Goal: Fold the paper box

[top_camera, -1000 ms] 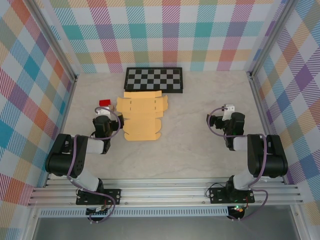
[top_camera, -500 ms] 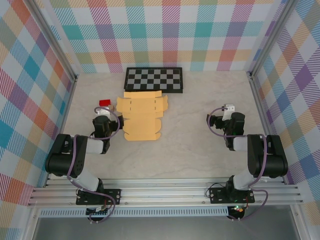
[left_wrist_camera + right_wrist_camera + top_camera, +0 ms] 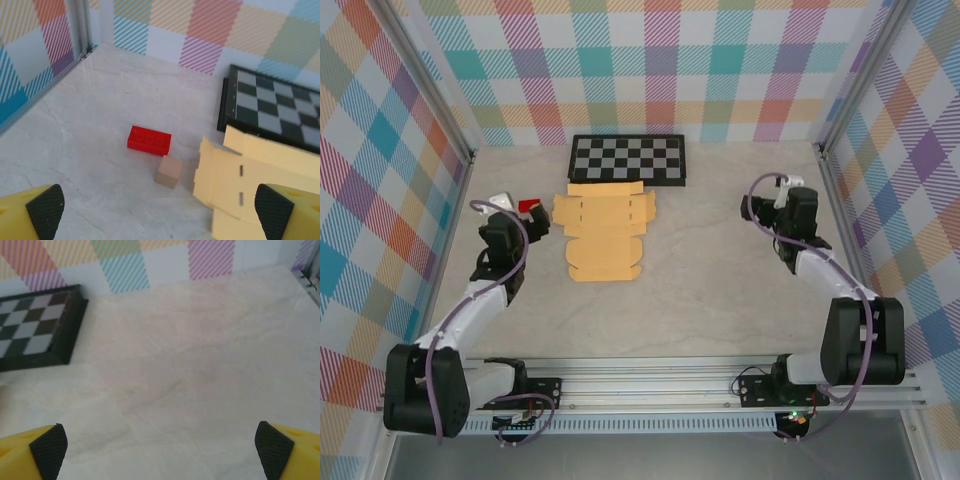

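Left tool (image 3: 160,215) and right tool (image 3: 160,450) gape; left wrist shows cube (image 3: 168,171) near paper box (image 3: 265,170).

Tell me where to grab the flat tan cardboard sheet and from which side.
Probably its slotted left flap, approached from the left by the open left hand. The tan die-cut cardboard sheet lies flat on the table, so only an edge offers a pinch, and that flap looks slightly lifted.

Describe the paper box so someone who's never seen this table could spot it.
Find the black-and-white checkerboard by the far wall. Directly in front of it lies the paper box, a flat, unfolded tan-yellow cardboard sheet with notched flaps. The red brick and tan cube to its left are tiny solid blocks.
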